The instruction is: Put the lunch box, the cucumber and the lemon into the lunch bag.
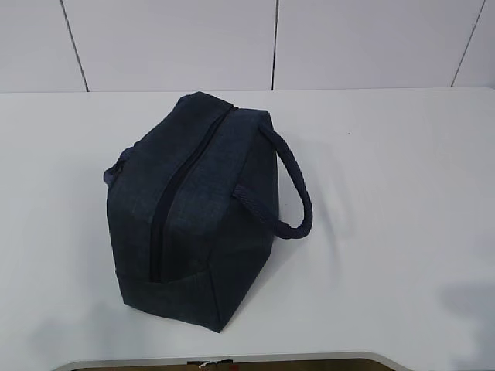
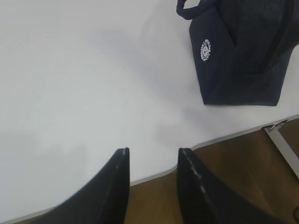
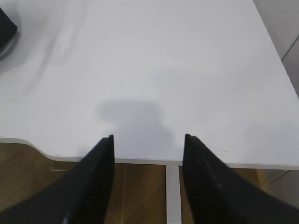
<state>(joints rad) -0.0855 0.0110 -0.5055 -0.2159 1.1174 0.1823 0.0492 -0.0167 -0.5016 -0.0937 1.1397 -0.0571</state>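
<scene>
Nearest the viewer, at the front edge of the white worktop (image 1: pixel 387 232), both grippers are hanging back over the rim, well apart from the bag. The left gripper (image 2: pixel 152 161) is showing its two dark jaws standing apart with nothing between them; only bare worktop and the wooden floor beyond the edge are appearing in the gap. The right gripper (image 3: pixel 148 142) is likewise holding its jaws apart, a little wider, and empty, over a clear stretch of worktop at the right side.

Farther in, left of centre, the lunch bag (image 1: pixel 193 209) is sitting on the worktop, a bulky dark navy fabric shape. Its long top zipper (image 1: pixel 174 193) is appearing to run closed along the ridge, though the dark cloth is making that hard to confirm. One loop handle (image 1: pixel 290 185) is drooping off its right side onto the worktop. In the left wrist view a small white round emblem (image 2: pixel 206 49) is showing on the bag's end panel.

No lunch box, cucumber or lemon is showing anywhere on the worktop in any view. Judging from that and from the full, closed-looking bag, the three items are probably already inside and the task is looking finished or nearly so, though the bag's interior is hidden and its contents cannot be told.

Beyond the bag, a pale panelled wall is closing the scene.
</scene>
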